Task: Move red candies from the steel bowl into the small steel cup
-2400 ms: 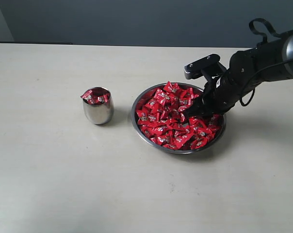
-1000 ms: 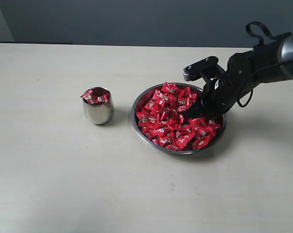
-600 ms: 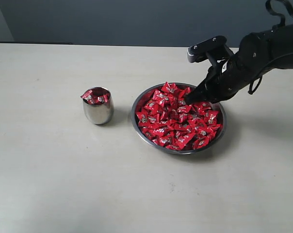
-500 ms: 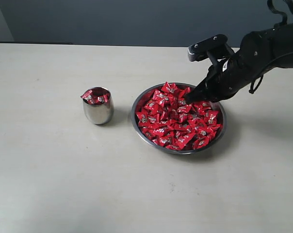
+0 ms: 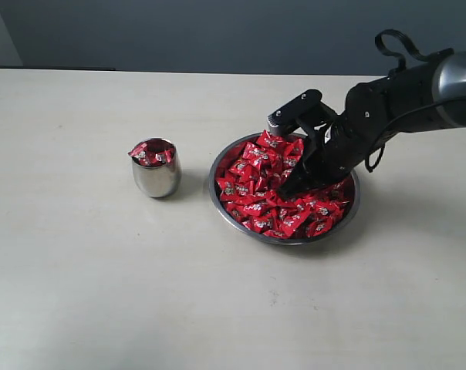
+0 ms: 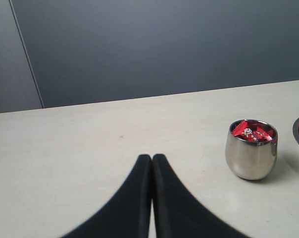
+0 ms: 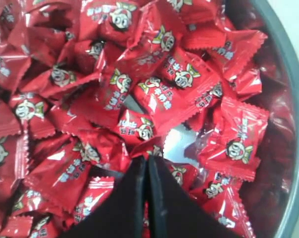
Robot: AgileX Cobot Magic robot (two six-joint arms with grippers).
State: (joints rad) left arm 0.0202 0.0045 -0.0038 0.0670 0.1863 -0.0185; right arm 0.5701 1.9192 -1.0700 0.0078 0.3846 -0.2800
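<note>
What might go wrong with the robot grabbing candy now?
The right hand sits in the candies in the bowl with its fingers pinched shut and nothing visibly between them, so it may lift out empty. The cup is already heaped to its brim, so another candy could slide off.

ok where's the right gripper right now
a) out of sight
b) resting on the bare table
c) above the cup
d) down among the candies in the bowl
d: the right gripper has its closed tips down among the red candies inside the bowl, off to one side of the cup.
</note>
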